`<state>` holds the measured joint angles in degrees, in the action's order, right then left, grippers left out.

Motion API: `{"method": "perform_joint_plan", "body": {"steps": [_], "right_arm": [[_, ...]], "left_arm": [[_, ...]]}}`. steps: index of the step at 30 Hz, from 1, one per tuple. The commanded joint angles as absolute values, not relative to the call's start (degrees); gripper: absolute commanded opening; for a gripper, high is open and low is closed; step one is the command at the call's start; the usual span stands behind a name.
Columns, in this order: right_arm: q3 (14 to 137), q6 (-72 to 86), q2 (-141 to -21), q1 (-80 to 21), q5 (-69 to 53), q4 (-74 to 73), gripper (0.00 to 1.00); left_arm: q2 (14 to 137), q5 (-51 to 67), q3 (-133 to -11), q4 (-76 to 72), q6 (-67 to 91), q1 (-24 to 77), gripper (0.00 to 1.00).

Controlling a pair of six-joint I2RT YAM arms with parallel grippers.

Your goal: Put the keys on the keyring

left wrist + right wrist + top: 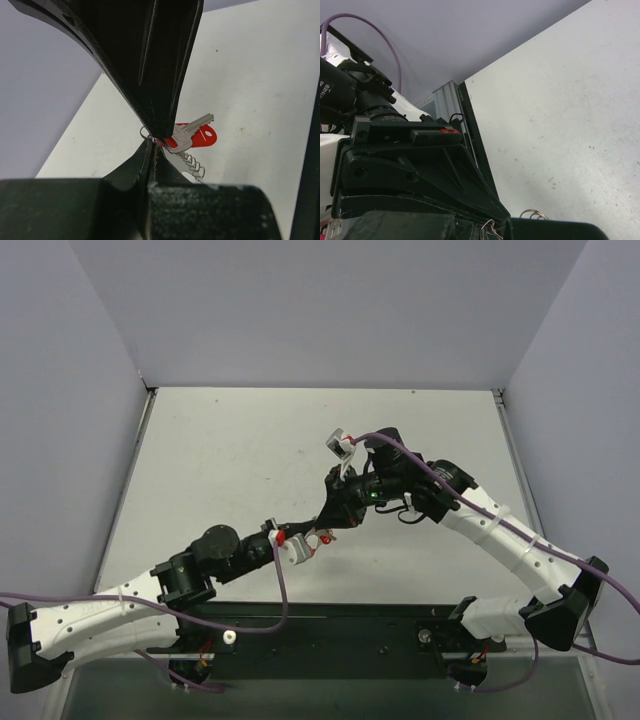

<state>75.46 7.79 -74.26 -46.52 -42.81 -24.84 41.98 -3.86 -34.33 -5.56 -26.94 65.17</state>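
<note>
Key [192, 129] hangs touching L claw [154, 139] tips, right side; L claw pinches its wire loop [144, 132]; R claw [332, 520] pressed together.

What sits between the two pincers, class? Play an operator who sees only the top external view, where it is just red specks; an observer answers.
Observer: The left wrist view shows a small silver key lying over a red plastic piece.
Operator: Is the left pincer gripping anything?
Observer: Yes, it is shut, pinching a thin wire loop beside that key.
</note>
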Motion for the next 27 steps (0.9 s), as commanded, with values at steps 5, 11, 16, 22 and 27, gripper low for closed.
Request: {"method": "perform_joint_plan", "body": {"steps": [5,11,16,22,27], "right_arm": [[77.78,9.84,-74.79,-48.69,-43.33,-24.78,0.0],[78.49,9.93,-73.39,-48.78,-41.58,-24.79,0.18],[78.57,9.76,-72.25,-48.78,-40.52,-24.79,0.27],[79.98,9.23,-70.93,-48.87,-39.99,-24.79,0.36],[80.95,7.82,-67.51,-48.96,-38.15,-24.79,0.44]], "left_arm": [[39.73,-6.85,-33.23,-23.54,-26.37,65.21,0.0],[40.34,-7.29,-32.7,-28.39,-26.1,65.21,0.0],[40.78,-7.47,-32.26,-31.54,-26.28,65.21,0.0],[40.96,-7.29,-30.85,-36.03,-26.28,65.21,0.0],[40.69,-6.77,-30.32,-38.06,-26.37,65.13,0.0]]}}
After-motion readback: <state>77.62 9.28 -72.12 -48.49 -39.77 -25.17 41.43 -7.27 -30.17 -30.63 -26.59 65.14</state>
